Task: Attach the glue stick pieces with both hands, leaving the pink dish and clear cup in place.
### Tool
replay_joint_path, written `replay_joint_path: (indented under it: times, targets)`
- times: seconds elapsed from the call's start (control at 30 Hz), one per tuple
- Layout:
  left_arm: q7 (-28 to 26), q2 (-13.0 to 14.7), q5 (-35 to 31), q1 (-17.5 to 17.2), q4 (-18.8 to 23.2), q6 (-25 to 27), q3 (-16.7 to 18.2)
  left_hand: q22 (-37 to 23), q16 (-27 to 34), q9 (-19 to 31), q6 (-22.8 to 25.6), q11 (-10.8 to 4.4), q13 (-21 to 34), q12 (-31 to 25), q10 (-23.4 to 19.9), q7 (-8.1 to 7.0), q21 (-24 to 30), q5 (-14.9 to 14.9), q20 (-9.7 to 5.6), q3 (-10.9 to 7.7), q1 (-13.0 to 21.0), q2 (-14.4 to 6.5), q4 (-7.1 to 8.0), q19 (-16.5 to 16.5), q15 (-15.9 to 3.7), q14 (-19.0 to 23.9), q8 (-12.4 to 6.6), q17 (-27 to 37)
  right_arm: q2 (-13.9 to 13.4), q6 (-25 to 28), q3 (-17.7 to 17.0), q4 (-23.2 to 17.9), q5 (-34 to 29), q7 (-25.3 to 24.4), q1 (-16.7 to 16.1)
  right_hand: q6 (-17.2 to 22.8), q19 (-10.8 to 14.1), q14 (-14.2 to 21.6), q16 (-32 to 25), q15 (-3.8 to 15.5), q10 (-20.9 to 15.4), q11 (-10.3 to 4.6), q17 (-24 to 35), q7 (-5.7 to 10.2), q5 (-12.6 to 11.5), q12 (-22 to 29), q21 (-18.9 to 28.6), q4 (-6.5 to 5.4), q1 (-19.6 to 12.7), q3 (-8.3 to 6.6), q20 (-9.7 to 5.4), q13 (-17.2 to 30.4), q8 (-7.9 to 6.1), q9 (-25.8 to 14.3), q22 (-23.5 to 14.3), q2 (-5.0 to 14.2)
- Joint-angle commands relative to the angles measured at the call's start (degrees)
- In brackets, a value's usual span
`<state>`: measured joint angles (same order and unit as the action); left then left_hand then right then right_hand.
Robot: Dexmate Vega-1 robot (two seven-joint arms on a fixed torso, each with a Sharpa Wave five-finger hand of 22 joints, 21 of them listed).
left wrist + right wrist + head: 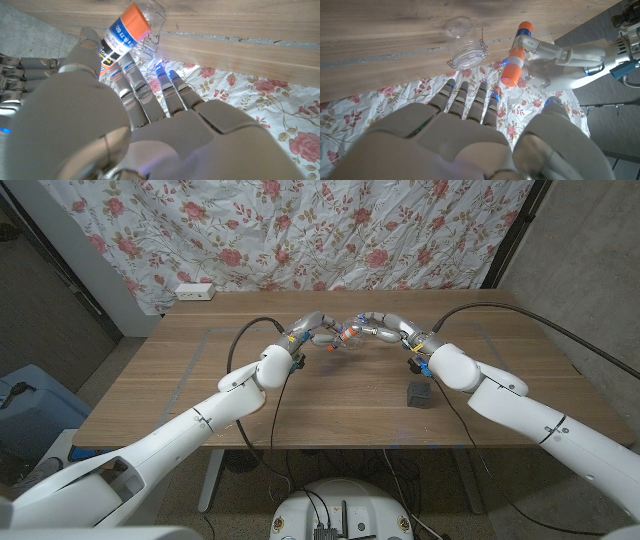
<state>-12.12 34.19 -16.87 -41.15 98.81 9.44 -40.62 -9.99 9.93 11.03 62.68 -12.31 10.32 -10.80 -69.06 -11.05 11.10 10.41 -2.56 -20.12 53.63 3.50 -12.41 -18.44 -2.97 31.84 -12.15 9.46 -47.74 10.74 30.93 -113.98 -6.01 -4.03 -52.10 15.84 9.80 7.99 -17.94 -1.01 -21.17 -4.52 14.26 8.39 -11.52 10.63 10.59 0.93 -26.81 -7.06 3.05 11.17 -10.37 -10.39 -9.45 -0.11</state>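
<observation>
An orange glue stick (pixel 347 335) with a white and blue label hangs above the far middle of the table, where both hands meet. My left hand (pixel 315 330) grips it between thumb and fingers; the left wrist view has the glue stick (pixel 122 32) just beyond my left hand (pixel 125 125). My right hand (pixel 385 328) reaches in from the other side. In the right wrist view my right hand (pixel 465 130) has its fingers stretched out, a little short of the glue stick (pixel 517 55), with nothing in it. The clear cup (pixel 462 47) (pixel 150 37) stands on the table just behind the stick.
A small dark block (pixel 419 394) lies on the table by my right forearm. A white power strip (pixel 194 291) sits at the far left corner. A floral curtain (pixel 330 230) hangs behind the wooden table (pixel 200 380).
</observation>
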Motion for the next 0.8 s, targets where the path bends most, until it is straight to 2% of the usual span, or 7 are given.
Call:
replay_joint_path:
  times: [0.03, 0.43, 0.8]
  targets:
    - [-0.82, -0.59, -0.34, -0.26, 0.12, 0.67, -0.30, -0.11, 0.37, 0.11, 2.96, -0.42, 0.97, -0.34, -0.03, 2.21, 0.29, 0.23, -0.34, -3.13, -5.17, -6.31, 2.73, 0.29, -8.25, -0.13, -0.32, 0.16, 0.76, -5.05, -1.72, 0.48, 0.42, -6.54, -4.44, 0.72, 0.41, -0.17, 0.19, 0.62, -0.55, -0.44, 0.09, -0.59, -0.04, 0.48, 0.18, -0.49, 0.93, -0.03, -0.54, -0.01, -0.51, 0.02, -0.20, 0.87]
    - [-0.87, -0.50, -0.20, -0.19, -0.03, 0.44, -0.26, -0.11, 0.36, 0.11, 2.85, -0.41, 0.97, -0.34, -0.03, 2.34, 0.29, 0.24, -0.34, -3.21, -5.18, -6.36, 2.71, 0.30, -8.30, -0.11, -0.29, 0.15, 1.76, -5.42, -2.65, 0.63, 0.68, -8.74, -6.42, -0.02, -0.27, -2.95, 1.68, 1.53, 1.86, -1.84, -0.26, -2.52, 0.03, -0.28, 0.00, -0.81, 2.82, 0.27, -1.42, -0.45, -0.27, 0.15, -0.19, 1.71]
    - [-1.20, -0.81, -0.38, 0.17, -0.60, 0.41, -0.37, -0.11, 0.33, 0.11, 2.98, -0.42, 0.97, -0.34, -0.01, 2.36, 0.29, 0.23, -0.34, -3.24, -5.25, -6.33, 2.71, 0.30, -8.28, -0.13, -0.34, 0.14, 2.02, -4.71, -2.77, 0.24, -0.16, -10.22, -7.70, -0.08, -0.61, -3.88, 2.25, 2.11, 2.90, -2.70, -0.46, -3.26, 0.10, -0.43, -0.04, -0.91, 3.77, 0.47, -1.39, -0.60, -0.31, 0.18, -0.19, 1.97]
